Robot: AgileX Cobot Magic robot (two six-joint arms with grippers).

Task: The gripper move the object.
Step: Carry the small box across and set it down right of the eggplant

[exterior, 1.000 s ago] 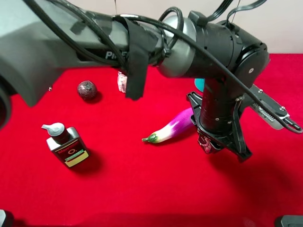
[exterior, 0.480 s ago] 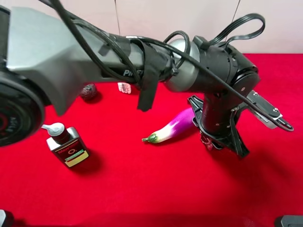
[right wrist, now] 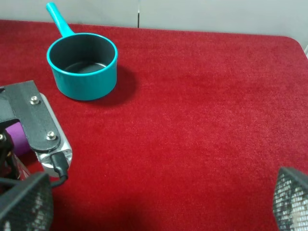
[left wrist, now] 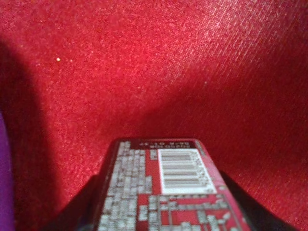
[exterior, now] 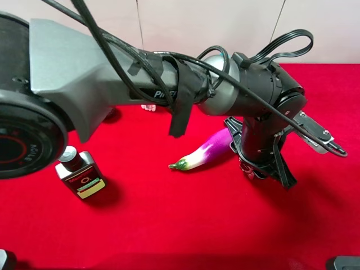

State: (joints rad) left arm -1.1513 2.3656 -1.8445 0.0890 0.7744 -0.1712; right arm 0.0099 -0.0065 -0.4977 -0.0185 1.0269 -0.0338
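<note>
Nearest me, the right gripper [right wrist: 156,204] shows only in its own wrist view. Its two mesh-faced fingertips [right wrist: 24,202] stand wide apart at the edges of that picture, with nothing but red cloth [exterior: 169,225] between them. I record it as fully spread and empty.

On the near left of the table stands a dark pump bottle [exterior: 81,175] with a yellow label. It is upright and well apart from everything else.

Right of centre, the left arm reaches across the table and points its left gripper [exterior: 261,169] down at the cloth. The black fingers [exterior: 284,174] are clamped tight on the tin [exterior: 246,167], of which only a dark red sliver shows from above. The left wrist view confirms the hold. The tin [left wrist: 168,187] fills the lower middle of that picture, red with pale grey print and a white barcode panel, with dark finger shapes on both sides. I cannot tell whether its base touches the cloth or hangs just clear.

A grey metal bracket [exterior: 315,132] juts out to the right of the wrist.

Just left of the held tin lies a purple and white eggplant [exterior: 205,151], its green stem pointing near-left. I cannot tell whether the gripper touches it.

Farthest off, seen from the right wrist, a teal saucepan [right wrist: 83,65] sits upright on the cloth, its handle pointing to the far edge.
</note>
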